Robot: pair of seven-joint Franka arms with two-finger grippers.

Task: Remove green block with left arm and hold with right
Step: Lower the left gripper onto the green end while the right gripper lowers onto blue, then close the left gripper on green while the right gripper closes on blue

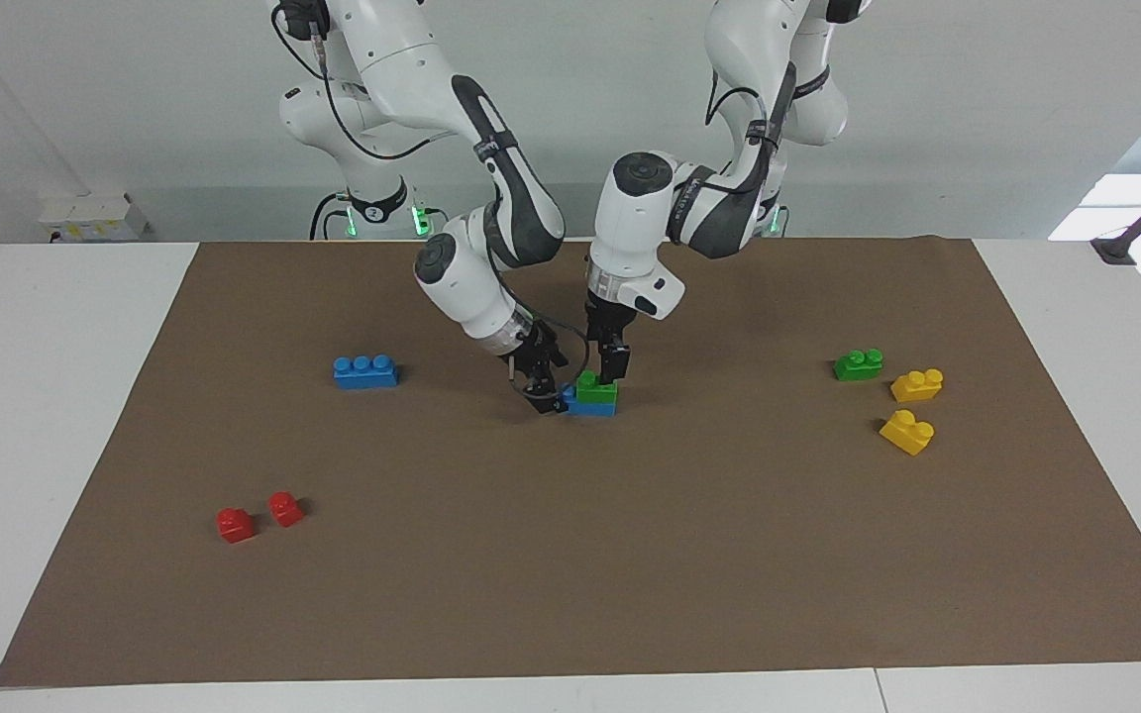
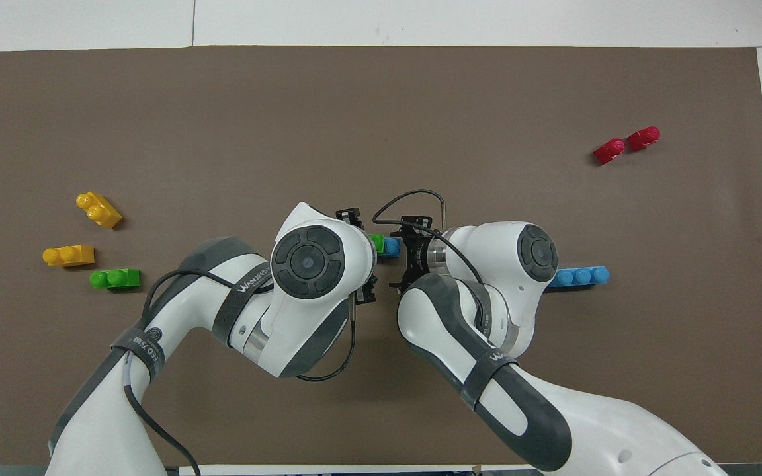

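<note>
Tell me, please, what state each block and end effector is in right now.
green block: stacked on the blue base block, not yet removed.
left end effector: open, still above the green block.
right end effector: open, low beside the blue base block.
second green block: loose on the mat, untouched.
long blue block: loose on the mat.

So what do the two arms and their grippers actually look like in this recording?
Both arms are white, rounded and jointed, with dark grey panels, grey bands printed with white lettering, and round dark caps on the joints. Each ends in a silver wrist ring and a small black two-finger gripper. The left gripper has a black cable running along its arm. The right gripper has a looping black cable and a thin rod at its wrist.
</note>
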